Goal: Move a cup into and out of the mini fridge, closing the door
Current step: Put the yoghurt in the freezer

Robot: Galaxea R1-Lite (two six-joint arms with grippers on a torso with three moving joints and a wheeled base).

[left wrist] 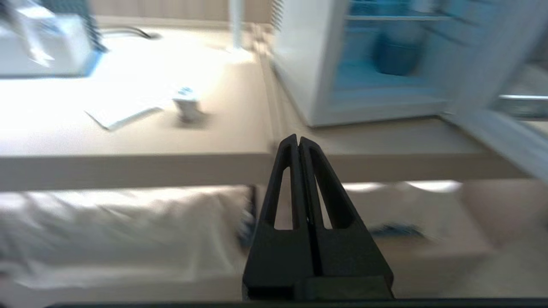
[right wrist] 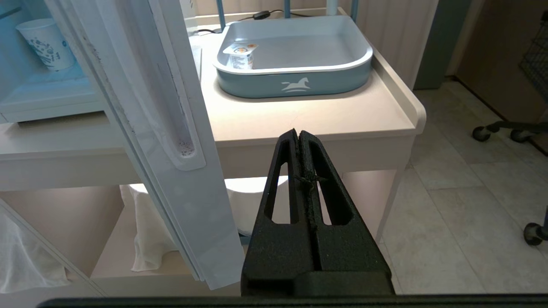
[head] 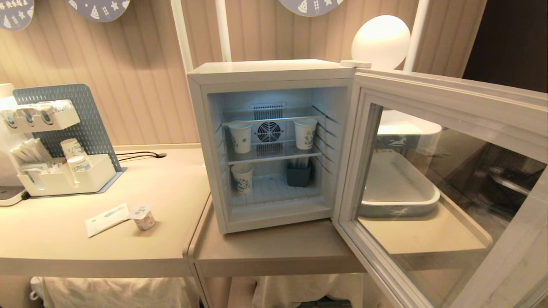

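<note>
The cup (head: 144, 217), small and squat with a white-and-blue foil lid, stands on the left table beside a flat white packet (head: 107, 219); the left wrist view shows the cup (left wrist: 187, 104) too. The white mini fridge (head: 265, 70) stands in the middle, and its glass door (head: 449, 92) is swung wide open to the right. My left gripper (left wrist: 297, 140) is shut and empty, low in front of the table edge, well short of the cup. Below the right table's edge, beside the door's edge (right wrist: 171, 141), my right gripper (right wrist: 298, 133) is shut and empty. Neither arm shows in the head view.
Three taller paper cups (head: 241, 137) (head: 305, 133) (head: 242, 177) and a dark holder (head: 299, 173) stand on the fridge shelves. A blue-grey tray (right wrist: 295, 81) on the right table holds a small cup with an orange-marked lid (right wrist: 241, 55). An organiser (head: 64, 171) stands at the far left.
</note>
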